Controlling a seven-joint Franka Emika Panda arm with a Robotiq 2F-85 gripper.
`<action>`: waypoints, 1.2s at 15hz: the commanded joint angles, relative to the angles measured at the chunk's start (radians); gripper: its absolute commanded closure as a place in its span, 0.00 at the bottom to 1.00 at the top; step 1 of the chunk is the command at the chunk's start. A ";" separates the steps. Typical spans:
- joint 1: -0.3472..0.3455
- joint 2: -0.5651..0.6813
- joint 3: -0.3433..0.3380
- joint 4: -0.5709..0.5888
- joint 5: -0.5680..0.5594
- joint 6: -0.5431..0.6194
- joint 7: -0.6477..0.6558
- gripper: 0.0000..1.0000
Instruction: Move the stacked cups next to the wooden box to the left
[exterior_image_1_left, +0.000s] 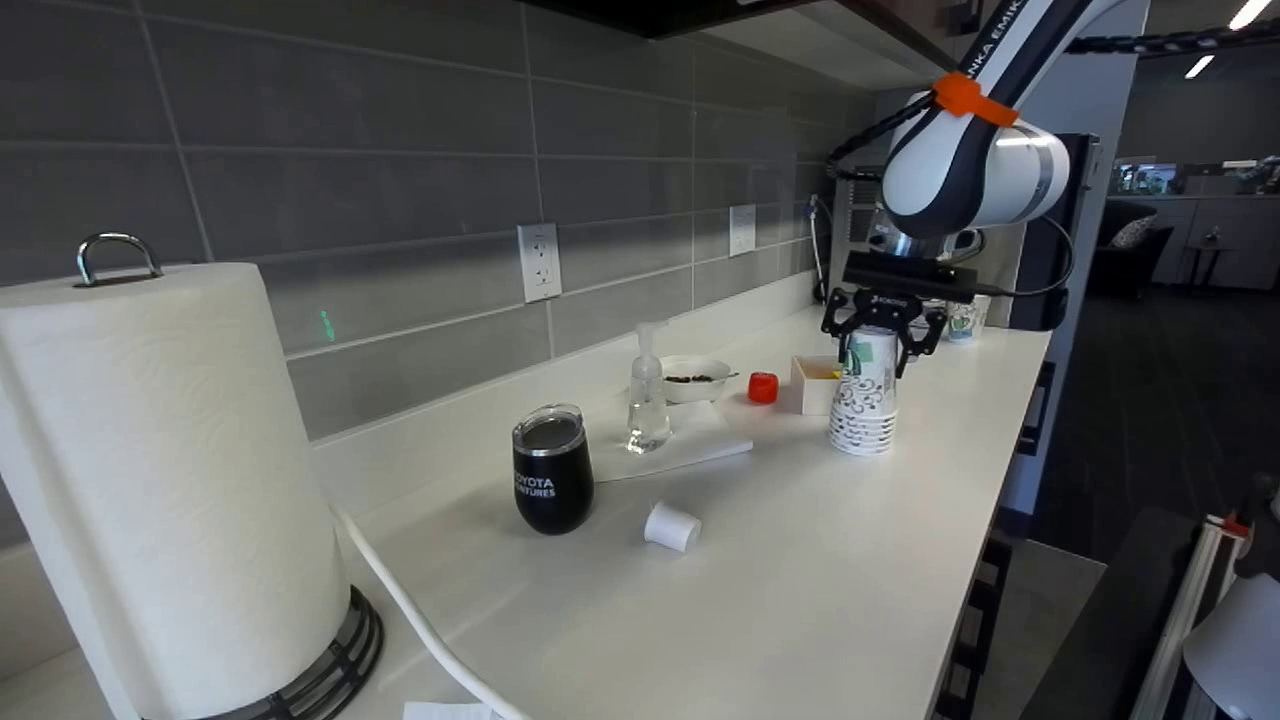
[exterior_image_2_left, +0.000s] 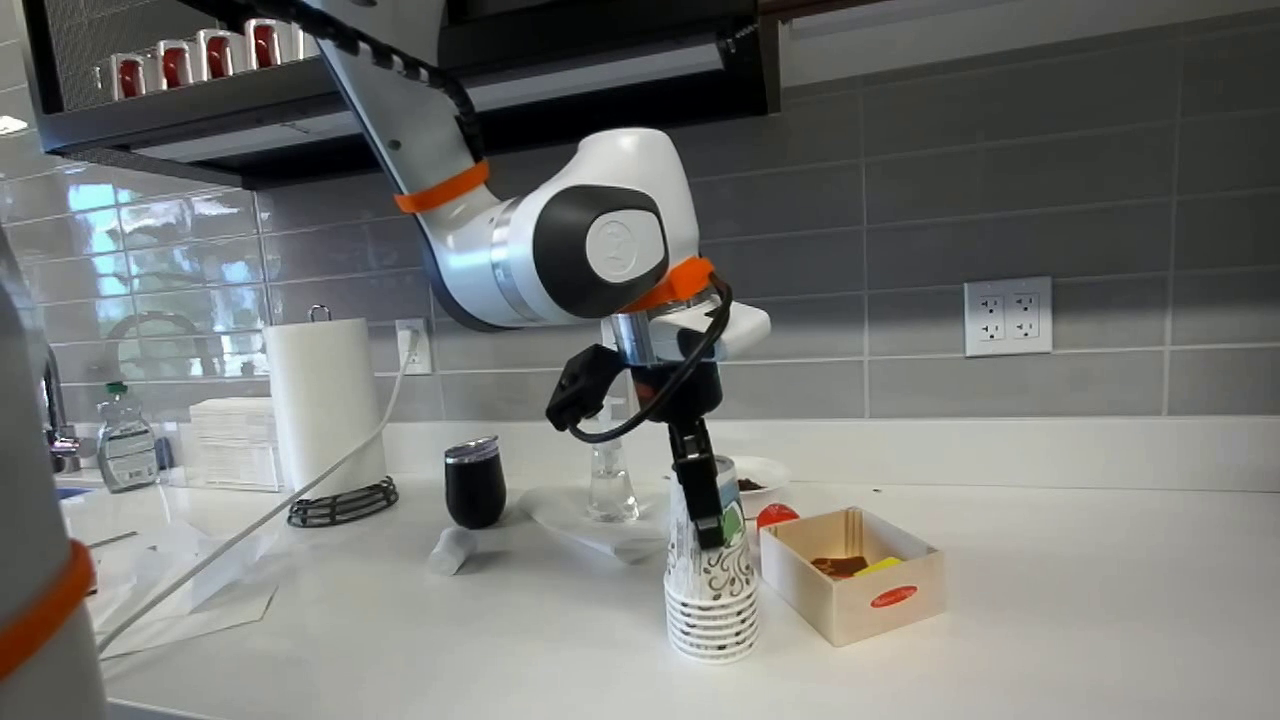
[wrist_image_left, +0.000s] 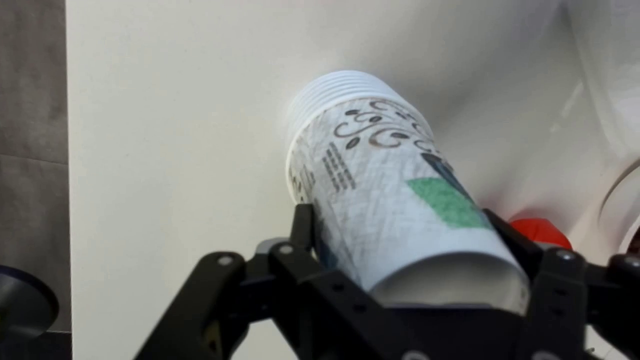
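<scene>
One cup stack (exterior_image_2_left: 712, 592) between jaws, beside box (exterior_image_2_left: 855, 614).

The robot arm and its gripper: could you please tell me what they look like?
The Franka Emika Panda arm is white with dark panels, white lettering, orange bands and black cables. The Robotiq gripper is black and angular, with slim black fingers and small silver screws showing in the wrist view.
</scene>
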 joint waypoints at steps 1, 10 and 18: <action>0.041 -0.029 0.002 0.001 0.007 -0.005 0.020 0.46; 0.227 -0.155 0.079 0.007 0.135 -0.191 -0.043 0.46; 0.427 -0.196 0.164 0.008 0.309 -0.324 -0.113 0.46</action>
